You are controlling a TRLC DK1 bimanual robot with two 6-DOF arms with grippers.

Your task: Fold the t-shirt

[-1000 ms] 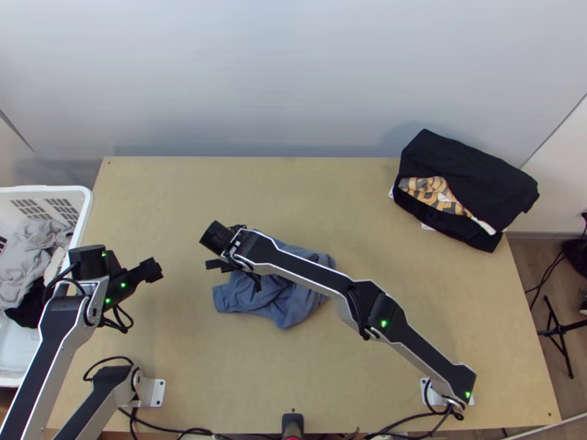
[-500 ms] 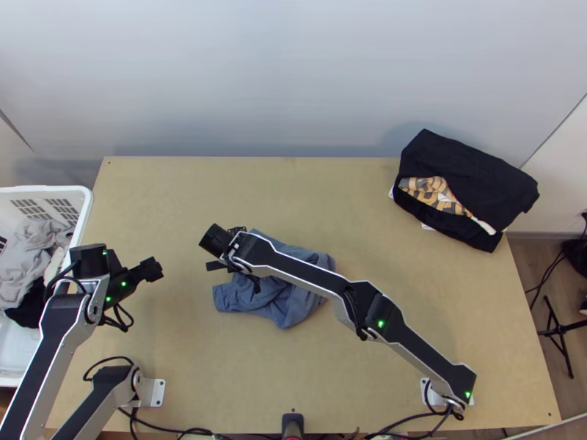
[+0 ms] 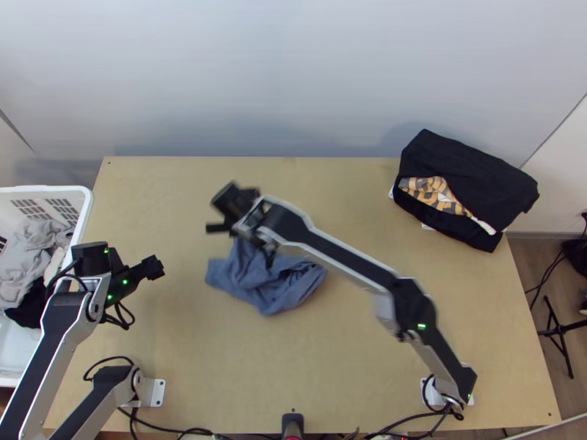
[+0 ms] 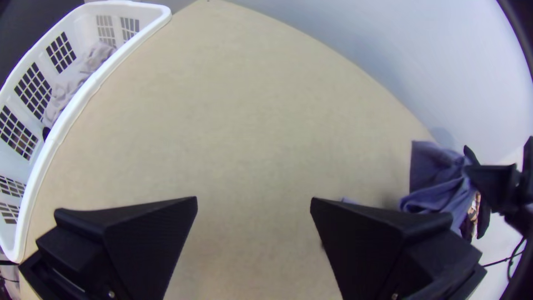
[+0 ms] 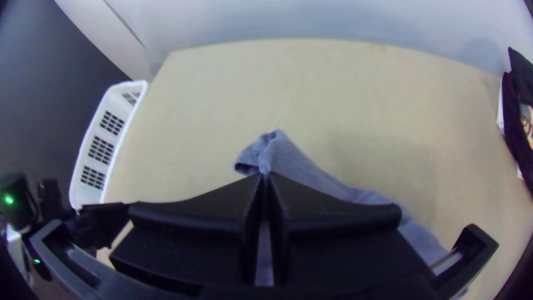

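Note:
The blue-grey t-shirt (image 3: 268,282) lies bunched on the table in the top view, its upper part lifted toward my right gripper (image 3: 233,229). In the right wrist view my right gripper (image 5: 265,176) is shut on a pinched piece of the shirt (image 5: 300,166), and cloth trails off past the fingers. From the left wrist view the raised shirt (image 4: 438,178) hangs from that other gripper. My left gripper (image 3: 155,268) is held left of the shirt, apart from it; in its own wrist view the left gripper (image 4: 254,203) stands open with bare table between its fingers.
A white basket (image 3: 86,213) with grey and black clothes stands at the table's left edge. Folded black clothing (image 3: 469,172) with a patterned orange piece lies at the far right corner. Bare wooden table (image 3: 345,187) stretches between the shirt and that pile.
My right gripper has lifted and shifted toward the table's far side, pulling the shirt up with it; the shirt has slid slightly left and away. The left arm has barely moved.

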